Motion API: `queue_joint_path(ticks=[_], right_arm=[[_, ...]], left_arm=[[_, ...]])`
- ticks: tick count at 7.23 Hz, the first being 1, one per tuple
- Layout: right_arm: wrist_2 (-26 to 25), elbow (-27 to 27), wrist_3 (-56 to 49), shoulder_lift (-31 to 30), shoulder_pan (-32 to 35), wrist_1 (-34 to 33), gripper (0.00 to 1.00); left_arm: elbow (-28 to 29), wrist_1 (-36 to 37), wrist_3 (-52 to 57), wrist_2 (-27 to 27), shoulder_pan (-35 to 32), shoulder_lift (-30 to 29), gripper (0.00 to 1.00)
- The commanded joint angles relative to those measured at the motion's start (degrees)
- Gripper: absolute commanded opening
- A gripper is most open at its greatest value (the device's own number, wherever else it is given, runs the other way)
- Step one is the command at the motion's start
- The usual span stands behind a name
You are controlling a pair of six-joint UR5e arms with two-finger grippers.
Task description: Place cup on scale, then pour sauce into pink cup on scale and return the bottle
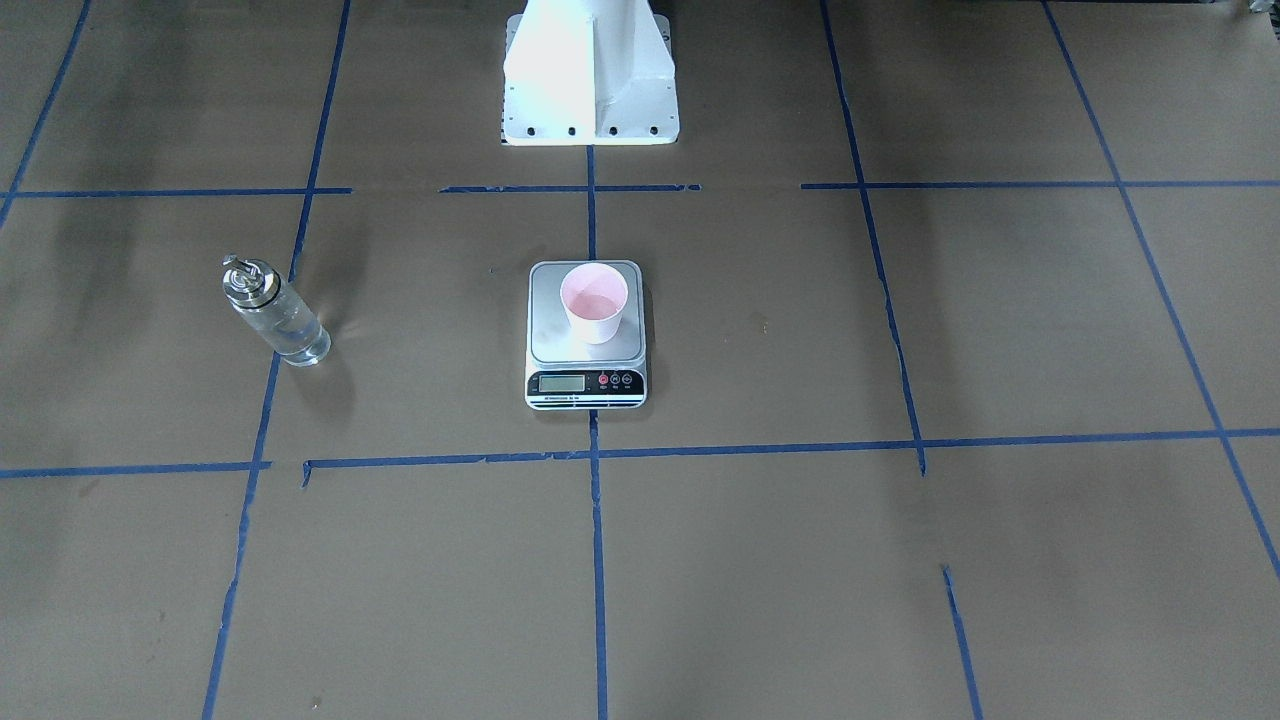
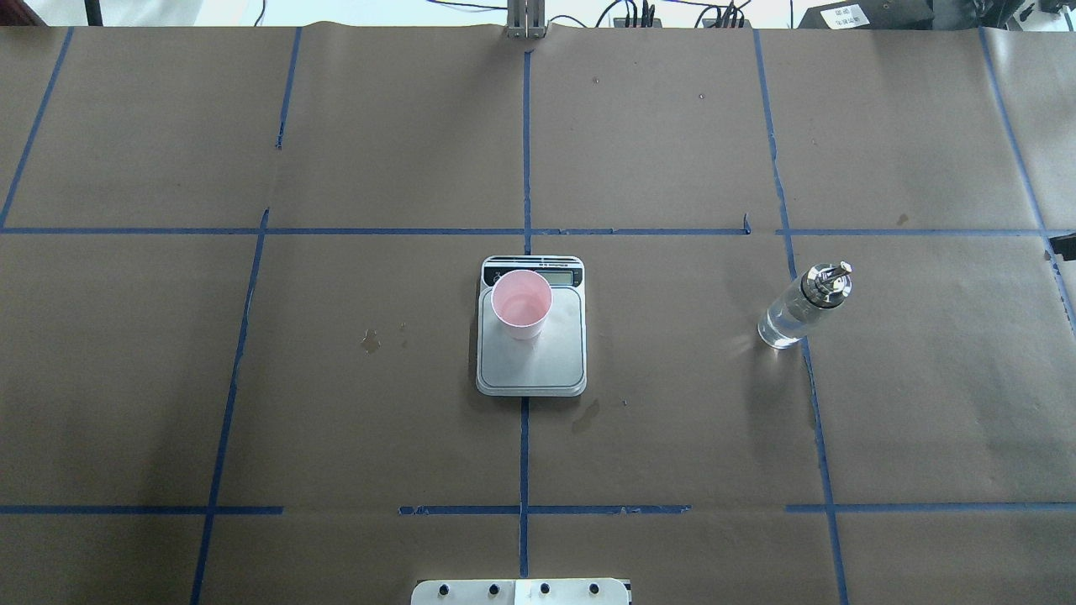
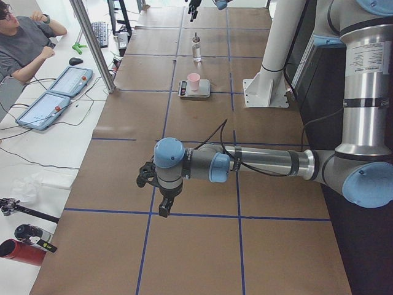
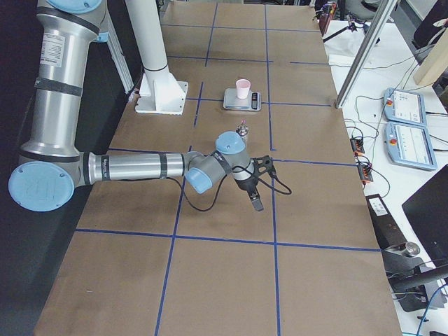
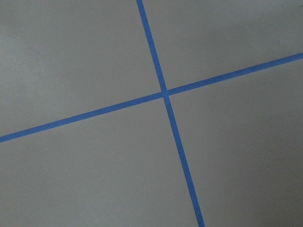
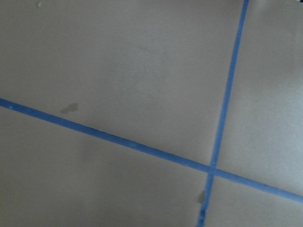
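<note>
The cup (image 1: 594, 303) sits on the scale (image 1: 548, 345). The bottle (image 1: 275, 312) stands on the bench (image 1: 800, 560) (well apart). The left hand (image 3: 161, 206) and right hand (image 4: 256, 199) hang far off; apart or together, I cannot tell.

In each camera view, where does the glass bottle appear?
Exterior front-facing: bottle at middle left, left of the scale.
Overhead exterior: bottle at middle right, right of the scale.
Exterior left: bottle at top centre, beyond the scale.
Exterior right: bottle near centre, on the camera's side of the scale.
Left wrist-mounted: not in it.
Right wrist-mounted: not in it.
Shared landmark: the scale carrying the pink cup.
</note>
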Motion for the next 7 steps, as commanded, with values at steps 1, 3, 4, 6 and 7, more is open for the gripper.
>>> queue_joint_path(ticks=[1,3,4,6,7], right_arm=[[3.4,-2.7,-16.1,7.5,10.0,-21.9,1.00],[16.9,-2.8,-15.2,7.0,15.7,-34.0,1.00],[17.7,-3.0,-13.2,7.3,15.9,-34.5,1.00],[17.7,-2.9,-10.2,6.7,15.9,-33.9,1.00],[17.7,-3.0,-10.2,6.7,15.9,-33.9,1.00]], left_arm=[[-0.1,0.0,0.1,0.0,-0.1,0.0,1.00],[0.0,0.0,0.2,0.0,-0.1,0.1,1.00],[0.0,0.0,0.2,-0.1,0.0,0.1,1.00],[0.0,0.2,0.2,0.0,0.0,-0.3,1.00],[-0.1,0.2,0.2,0.0,0.0,-0.4,1.00]])
